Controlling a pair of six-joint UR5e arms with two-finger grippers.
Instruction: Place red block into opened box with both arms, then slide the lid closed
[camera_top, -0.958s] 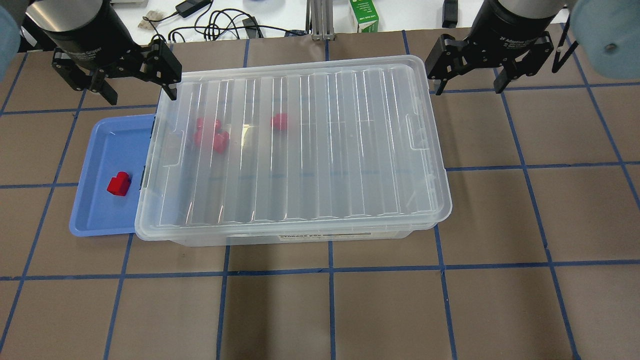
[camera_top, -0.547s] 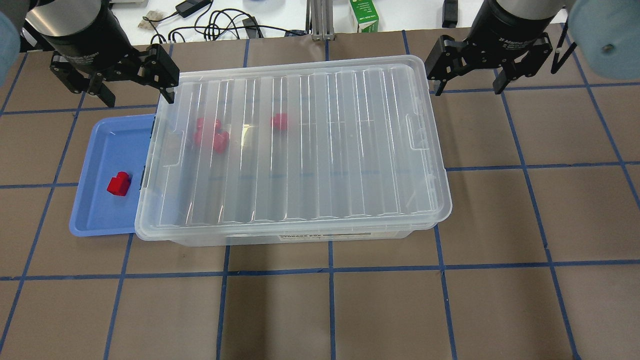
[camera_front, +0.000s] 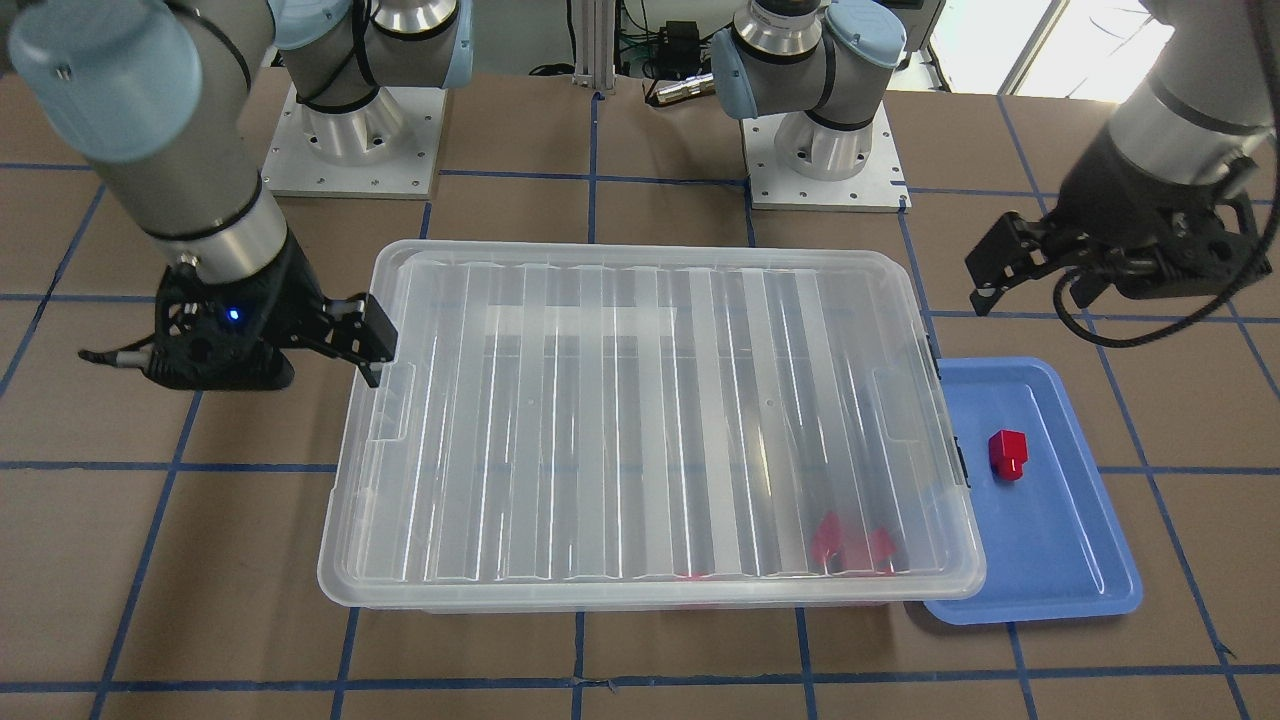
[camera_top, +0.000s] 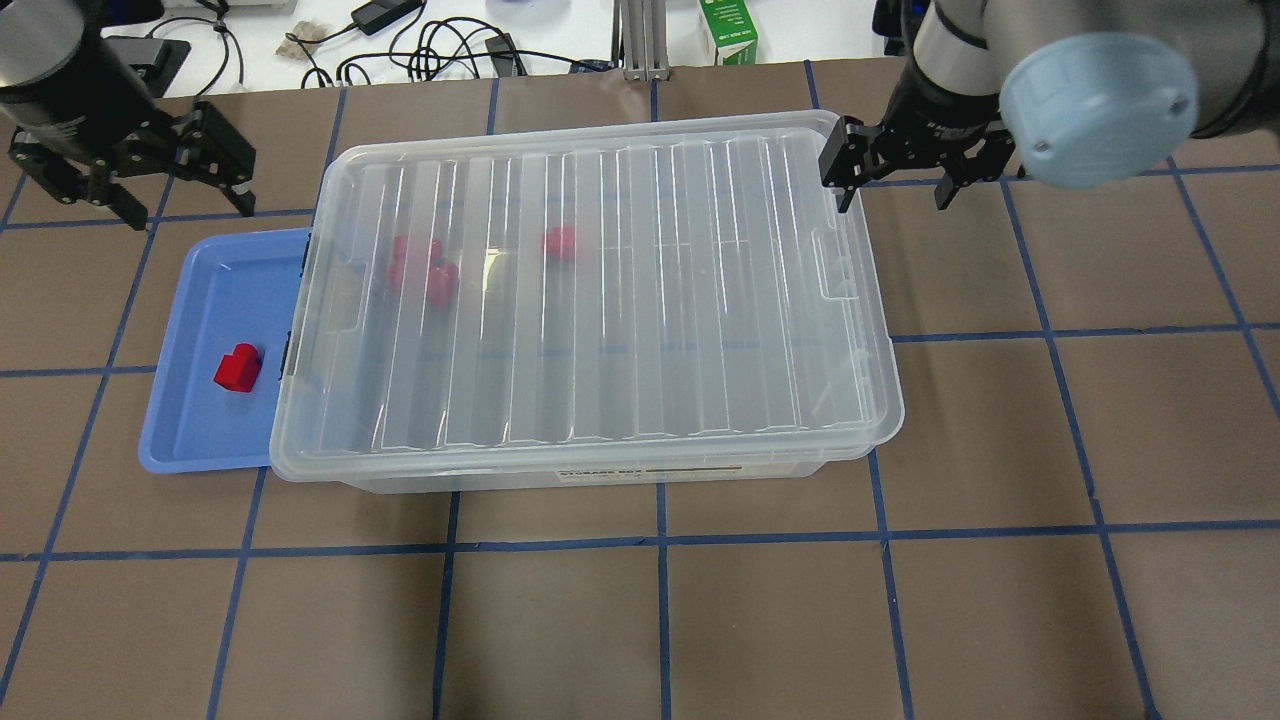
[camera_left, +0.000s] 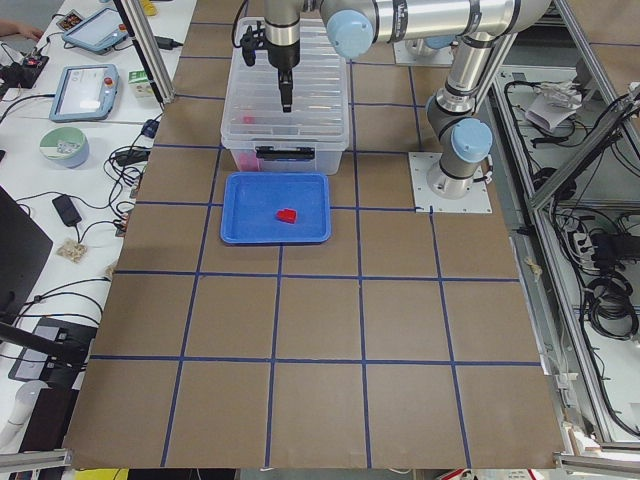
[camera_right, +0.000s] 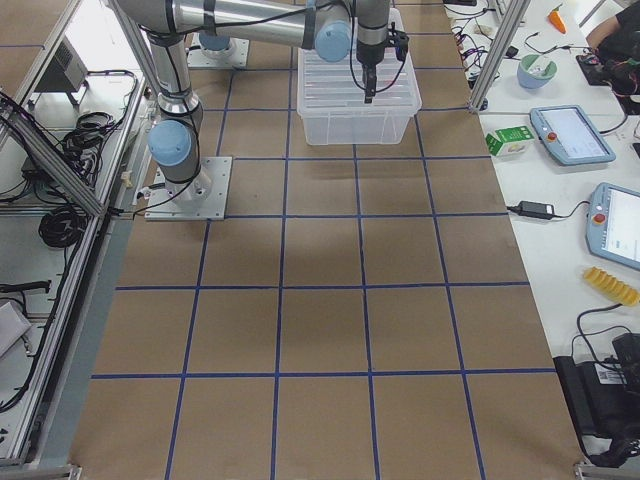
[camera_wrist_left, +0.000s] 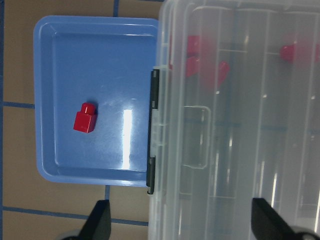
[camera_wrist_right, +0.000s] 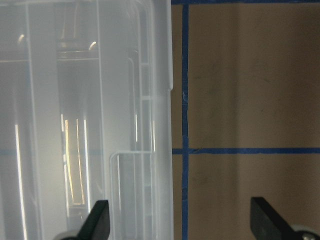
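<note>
One red block (camera_top: 237, 367) lies in the blue tray (camera_top: 200, 300), also seen in the left wrist view (camera_wrist_left: 85, 118). The clear box (camera_top: 600, 475) stands beside the tray, and the ribbed lid (camera_top: 600, 300) lies flat on top, covering it. Several red blocks (camera_top: 425, 268) show blurred through the lid. My left gripper (camera_top: 185, 205) hangs open and empty beyond the tray's far end, apart from the lid. My right gripper (camera_top: 890, 198) is open, one finger (camera_top: 835, 180) at the lid's far right corner; in the front-facing view that finger (camera_front: 372, 345) is against the lid's edge.
Cables, a black adapter and a green carton (camera_top: 728, 35) lie on the white bench beyond the table's far edge. The brown mat with blue tape lines (camera_top: 660, 600) stretches in front of the box. Both arm bases (camera_front: 825, 165) stand behind the box.
My left gripper has drawn away to the left, off the lid's far left corner. The right gripper has shifted left, bringing one finger to the lid's far right corner. Lid and blocks have not moved.
</note>
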